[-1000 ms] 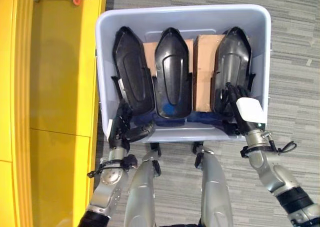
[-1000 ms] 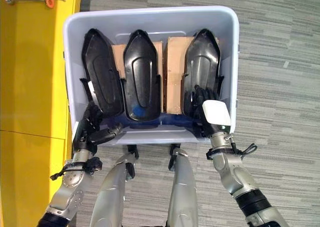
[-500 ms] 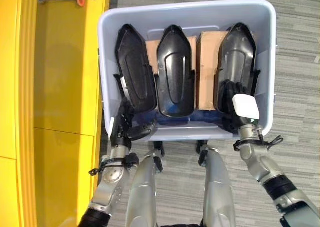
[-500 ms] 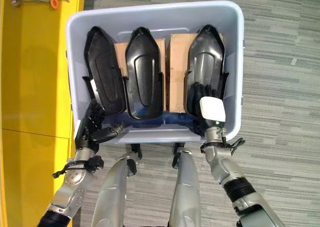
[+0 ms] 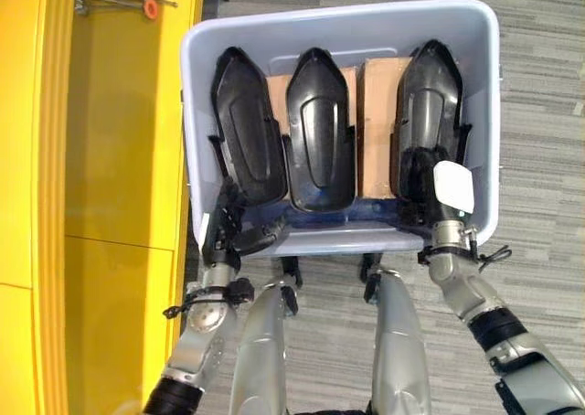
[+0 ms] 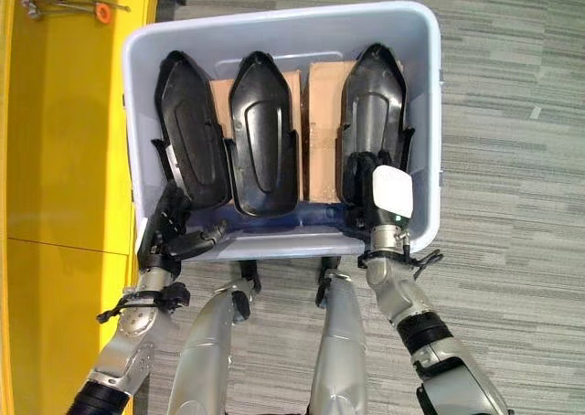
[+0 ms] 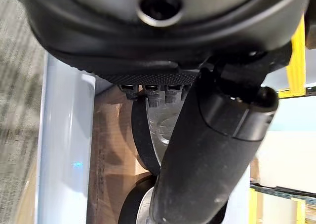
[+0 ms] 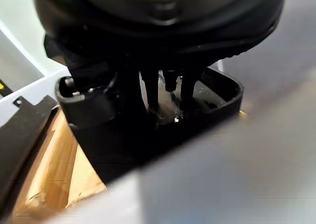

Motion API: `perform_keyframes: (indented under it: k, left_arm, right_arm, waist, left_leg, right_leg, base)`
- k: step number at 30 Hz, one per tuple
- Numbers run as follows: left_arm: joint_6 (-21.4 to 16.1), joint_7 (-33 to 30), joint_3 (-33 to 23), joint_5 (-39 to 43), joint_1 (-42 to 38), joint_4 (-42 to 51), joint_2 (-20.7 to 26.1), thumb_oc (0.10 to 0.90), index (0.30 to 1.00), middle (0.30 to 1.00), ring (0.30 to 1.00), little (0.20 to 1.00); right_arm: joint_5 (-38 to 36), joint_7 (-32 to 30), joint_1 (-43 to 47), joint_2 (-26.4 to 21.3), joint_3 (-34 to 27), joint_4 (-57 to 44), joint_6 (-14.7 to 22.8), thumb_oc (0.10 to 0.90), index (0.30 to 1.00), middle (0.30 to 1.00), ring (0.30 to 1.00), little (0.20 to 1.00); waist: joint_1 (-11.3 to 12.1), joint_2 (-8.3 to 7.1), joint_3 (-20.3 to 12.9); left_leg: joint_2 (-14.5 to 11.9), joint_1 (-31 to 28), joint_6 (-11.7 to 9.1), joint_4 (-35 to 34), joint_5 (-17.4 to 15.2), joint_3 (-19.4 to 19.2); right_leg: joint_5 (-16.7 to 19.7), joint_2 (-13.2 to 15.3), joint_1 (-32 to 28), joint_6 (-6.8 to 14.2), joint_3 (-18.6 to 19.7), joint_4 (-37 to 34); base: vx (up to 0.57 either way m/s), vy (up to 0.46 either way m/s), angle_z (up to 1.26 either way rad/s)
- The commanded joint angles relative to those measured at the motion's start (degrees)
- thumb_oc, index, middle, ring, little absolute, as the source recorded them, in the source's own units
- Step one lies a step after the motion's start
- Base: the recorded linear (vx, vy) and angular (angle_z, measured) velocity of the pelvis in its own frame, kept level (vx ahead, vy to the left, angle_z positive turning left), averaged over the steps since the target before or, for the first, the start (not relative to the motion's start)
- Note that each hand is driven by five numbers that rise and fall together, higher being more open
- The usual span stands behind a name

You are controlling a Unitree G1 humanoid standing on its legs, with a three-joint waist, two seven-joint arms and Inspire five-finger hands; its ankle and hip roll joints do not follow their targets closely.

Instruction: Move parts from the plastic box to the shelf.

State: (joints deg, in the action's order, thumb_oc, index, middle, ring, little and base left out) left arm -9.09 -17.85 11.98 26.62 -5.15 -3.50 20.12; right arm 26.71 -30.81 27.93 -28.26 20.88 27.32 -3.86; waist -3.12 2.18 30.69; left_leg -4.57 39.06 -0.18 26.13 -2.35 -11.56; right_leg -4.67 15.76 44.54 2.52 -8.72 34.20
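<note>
A pale blue plastic box [image 5: 338,17] stands on the floor with three black moulded parts lying flat in it: left [image 5: 242,127], middle [image 5: 318,122] and right [image 5: 430,104]. My left hand [image 5: 222,230] rests at the box's near left corner, fingers fairly straight against the left part's near end [image 7: 143,135], thumb [image 7: 207,150] lying along the near rim. My right hand [image 5: 452,188], with a white cover, sits over the right part's near end. Its fingers hook down into that part [image 8: 217,93], with the thumb [image 8: 86,103] on the outside.
Brown cardboard boxes lie under the parts. The yellow shelf [image 5: 119,159] runs along the left, right beside the box, with a metal tool with an orange piece [image 5: 146,8] at its far end. Grey striped carpet [image 5: 539,113] lies to the right.
The camera has shifted a little. My right hand has moved down at the right part's near end and its fingers have begun to close. The left hand has stayed put.
</note>
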Motion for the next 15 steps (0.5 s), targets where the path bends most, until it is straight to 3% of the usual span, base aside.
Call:
perform_keyframes:
  k: [1, 7, 8, 11, 15]
  left_arm:
    - [-0.31, -0.07, 1.98, 0.14, 5.96, 0.91, 1.8, 0.9, 1.0, 1.0, 1.0, 1.0]
    - [-0.02, -0.12, 2.69, 0.54, 5.12, 1.35, 1.63, 0.9, 1.0, 1.0, 1.0, 1.0]
    - [0.01, -0.02, 2.88, 0.75, 4.36, 1.28, 1.61, 0.9, 1.0, 1.0, 1.0, 1.0]
    - [0.05, 0.04, 3.05, 0.8, 4.34, 1.35, 1.6, 0.9, 1.0, 1.0, 1.0, 1.0]
    - [0.25, 0.39, 3.18, 0.69, 4.22, 0.86, 1.84, 0.9, 1.0, 1.0, 1.0, 1.0]
  right_arm:
    - [-6.0, 6.81, -6.05, 2.34, 3.65, 4.76, -0.48, 0.4, 0.3, 0.3, 0.3, 0.3]
    - [-5.22, 5.05, -7.84, 1.52, 1.95, -0.01, -0.44, 0.4, 0.3, 0.3, 0.3, 0.3]
    - [-4.29, 4.65, -7.94, 0.9, 1.47, -1.97, -0.27, 0.4, 0.3, 0.3, 0.3, 0.3]
    - [-3.9, 4.4, -8.35, 0.59, 1.06, -3.36, -0.16, 0.4, 0.3, 0.3, 0.3, 0.3]
    - [-2.51, 3.28, -9.88, -0.43, -0.34, -7.4, 0.5, 0.4, 0.3, 0.3, 0.3, 0.3]
  waist:
    - [0.89, 0.71, -0.9]
    - [0.45, 0.03, -0.9]
    - [0.14, -0.42, -0.9]
    - [0.11, -0.59, -0.9]
    - [0.25, -1.62, -0.9]
  left_leg:
    - [-3.14, -0.43, -3.71, 4.33, -7.57, 1.72]
    - [-3.53, -4.55, -3.9, 2.18, -7.23, 1.74]
    - [-3.2, -5.1, -3.51, 0.79, -5.35, 1.49]
    - [-3.31, -6.43, -3.69, 0.06, -5.14, 1.48]
    - [-3.75, -13.7, -4.28, -3.35, -4.46, 1.91]
  right_leg:
    - [4.97, 7.11, -3.0, 8.12, 2.5, -7.77]
    - [5.31, 6.96, -6.94, 8.51, 1.35, -9.52]
    - [7.14, 7.06, -7.59, 8.13, 0.85, -11.09]
    - [7.21, 7.06, -9.04, 8.24, 0.43, -11.69]
    - [7.76, 6.58, -16.94, 8.65, -1.33, -15.23]
  base:
    - [0.0, 0.0, 0.0]
    - [-0.01, 0.0, 0.0]
    - [-0.06, -0.003, -0.01]
    - [-0.01, -0.013, -0.03]
    - [0.05, -0.04, 0.0]
